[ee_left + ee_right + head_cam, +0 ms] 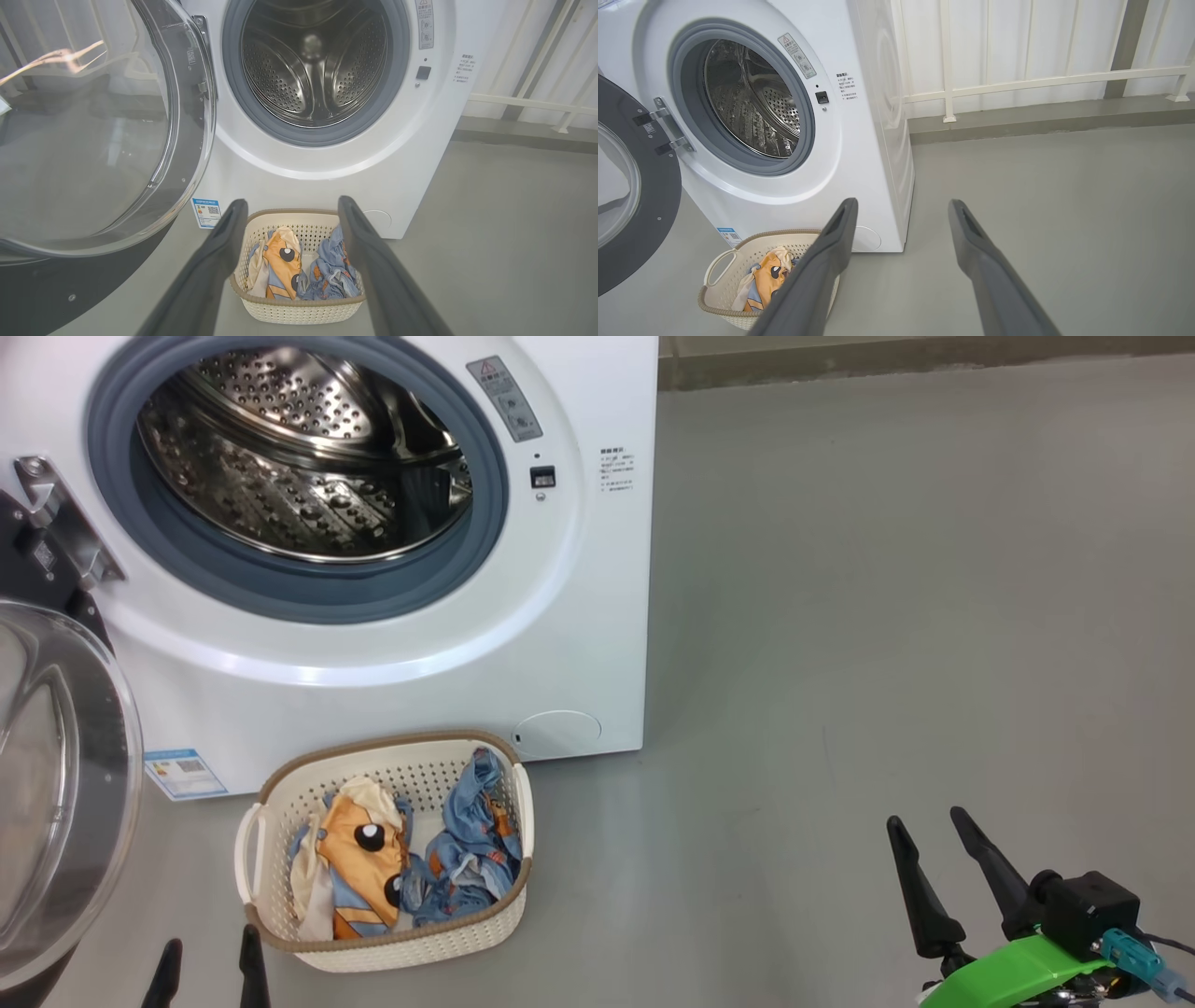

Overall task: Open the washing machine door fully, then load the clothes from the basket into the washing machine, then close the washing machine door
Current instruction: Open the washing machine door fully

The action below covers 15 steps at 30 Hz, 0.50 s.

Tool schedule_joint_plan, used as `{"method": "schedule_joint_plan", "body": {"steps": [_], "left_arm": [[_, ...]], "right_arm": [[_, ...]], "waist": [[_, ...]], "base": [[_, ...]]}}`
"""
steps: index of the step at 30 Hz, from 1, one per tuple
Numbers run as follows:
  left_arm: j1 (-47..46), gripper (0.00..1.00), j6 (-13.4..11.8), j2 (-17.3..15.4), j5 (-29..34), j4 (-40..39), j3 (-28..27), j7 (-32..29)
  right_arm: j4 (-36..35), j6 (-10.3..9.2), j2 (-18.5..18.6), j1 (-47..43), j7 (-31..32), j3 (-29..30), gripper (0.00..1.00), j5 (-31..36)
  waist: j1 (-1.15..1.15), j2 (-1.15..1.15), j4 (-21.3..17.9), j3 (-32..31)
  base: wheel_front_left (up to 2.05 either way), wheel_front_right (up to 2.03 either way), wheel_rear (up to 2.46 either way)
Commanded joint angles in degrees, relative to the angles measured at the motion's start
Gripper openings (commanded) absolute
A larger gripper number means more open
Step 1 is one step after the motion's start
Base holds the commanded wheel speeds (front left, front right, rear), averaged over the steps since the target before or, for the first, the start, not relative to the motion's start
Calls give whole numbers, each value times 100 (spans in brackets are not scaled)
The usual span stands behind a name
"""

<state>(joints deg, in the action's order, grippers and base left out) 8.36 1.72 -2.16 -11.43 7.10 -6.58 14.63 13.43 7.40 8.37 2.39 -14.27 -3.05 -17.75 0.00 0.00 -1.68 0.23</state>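
Evidently loading starts, the black-rimmed glass door (84, 154) open. Left pincer (292, 201), wide like right pincer (927, 817), must pinch the orange garment (280, 261) at twelve o'clock.

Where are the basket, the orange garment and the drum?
basket (401, 954), head view, front wall.
orange garment (345, 868), head view, orange middle panel.
drum (275, 74), left wrist view, perforated inner wall.

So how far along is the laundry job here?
Done: the washing machine door is swung wide open, and the drum is empty. In hand: nothing; the left gripper hangs open by the basket, the right gripper open off to the side. Left: the clothes all lie in the basket, so loading and closing the door remain.
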Motion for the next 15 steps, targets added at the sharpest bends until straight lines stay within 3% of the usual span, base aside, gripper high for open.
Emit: {"method": "schedule_joint_plan", "body": {"steps": [1,15], "left_arm": [[-81,100,-34,-75,-41,-147,-161,37],[-95,100,-16,-104,-99,-121,-184,37]], "right_arm": [[-197,9,26,43,-72,-101,100,56],[-257,9,-2,-9,-73,-30,100,159]], "waist": [[0,0,-1,-16],[0,0,135,-29]], "base": [[0,0,0],[0,0,0]]}}
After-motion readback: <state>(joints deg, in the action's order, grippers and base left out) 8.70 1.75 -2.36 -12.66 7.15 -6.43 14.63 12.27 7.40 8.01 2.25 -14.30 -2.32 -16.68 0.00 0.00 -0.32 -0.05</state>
